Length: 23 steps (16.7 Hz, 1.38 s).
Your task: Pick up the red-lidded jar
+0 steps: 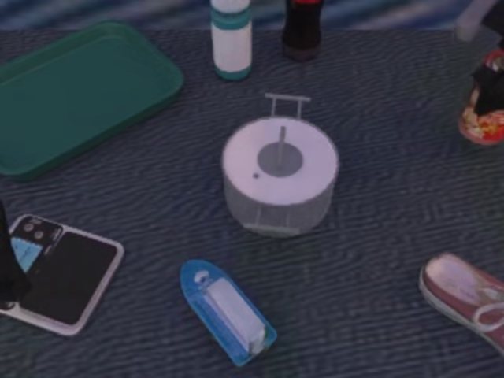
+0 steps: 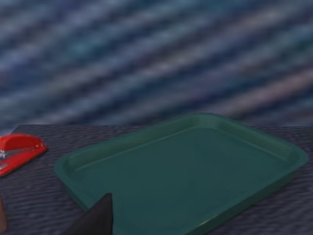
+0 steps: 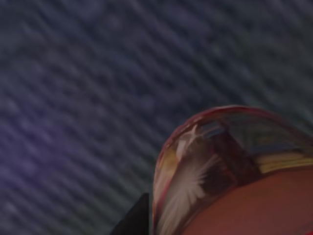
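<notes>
The red-lidded jar (image 1: 482, 122) is at the table's far right edge in the top view, tilted, its red-and-yellow print showing. My right gripper (image 1: 490, 83) sits dark over it and hides its upper part. In the right wrist view the jar (image 3: 230, 181) fills the near corner, printed lid toward the camera, and one dark fingertip (image 3: 139, 218) presses against its side; the other finger is hidden behind the jar. The gripper is shut on the jar. My left gripper (image 1: 8, 264) is parked at the left edge, open, with one fingertip (image 2: 100, 215) showing over the tray.
A green tray (image 1: 79, 87) lies at the back left. A white teal-banded bottle (image 1: 231, 39) and a dark red-capped bottle (image 1: 302, 31) stand at the back. A white round device (image 1: 279, 173) sits mid-table, with a blue toy boat (image 1: 227, 311), a phone-like slab (image 1: 67, 272), a shoe (image 1: 468, 295) and a red stapler (image 2: 19, 149) around.
</notes>
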Tool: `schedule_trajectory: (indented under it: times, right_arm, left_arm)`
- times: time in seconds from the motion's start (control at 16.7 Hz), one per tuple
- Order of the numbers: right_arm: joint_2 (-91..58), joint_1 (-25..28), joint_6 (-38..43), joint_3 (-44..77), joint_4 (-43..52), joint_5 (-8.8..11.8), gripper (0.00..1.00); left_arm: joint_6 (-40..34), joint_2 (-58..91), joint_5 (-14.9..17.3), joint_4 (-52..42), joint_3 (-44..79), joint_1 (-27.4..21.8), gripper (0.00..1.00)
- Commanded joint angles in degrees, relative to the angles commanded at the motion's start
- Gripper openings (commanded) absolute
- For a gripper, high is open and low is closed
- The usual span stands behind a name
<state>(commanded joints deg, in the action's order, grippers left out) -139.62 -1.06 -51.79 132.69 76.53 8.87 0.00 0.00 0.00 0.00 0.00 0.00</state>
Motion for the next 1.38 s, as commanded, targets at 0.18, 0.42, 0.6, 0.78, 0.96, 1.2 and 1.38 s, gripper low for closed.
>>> schedule_trajectory:
  times: [0.18, 0.42, 0.6, 0.78, 0.96, 1.2, 1.38]
  right_arm:
    - [10.3, 0.1, -0.1, -9.6, 0.1, 0.1, 0.0]
    - [19.6, 0.2, -0.1, -19.0, 0.7, 0.2, 0.0]
    - [20.7, 0.2, -0.1, -20.2, 0.9, 0.2, 0.0]
    - [20.6, -0.1, 0.1, -20.0, 0.8, 0.2, 0.0]
    - [20.5, 1.1, 3.9, -21.0, 0.0, -0.6, 0.0]
    - [20.8, 4.8, 16.5, -24.0, -3.3, -2.9, 0.0]
    - [21.7, 8.5, 31.0, -26.7, -7.0, -5.4, 0.0]
  left_arm:
    - [0.0, 0.0, 0.0, 0.0, 0.0, 0.0, 1.0]
    - [0.0, 0.0, 0.0, 0.0, 0.0, 0.0, 1.0]
    - [0.0, 0.0, 0.0, 0.0, 0.0, 0.0, 1.0]
    - [0.0, 0.0, 0.0, 0.0, 0.0, 0.0, 1.0]
    - [0.0, 0.0, 0.0, 0.0, 0.0, 0.0, 1.0]
    - [0.0, 0.0, 0.0, 0.0, 0.0, 0.0, 1.0]
    - [0.0, 0.0, 0.0, 0.0, 0.0, 0.0, 1.0]
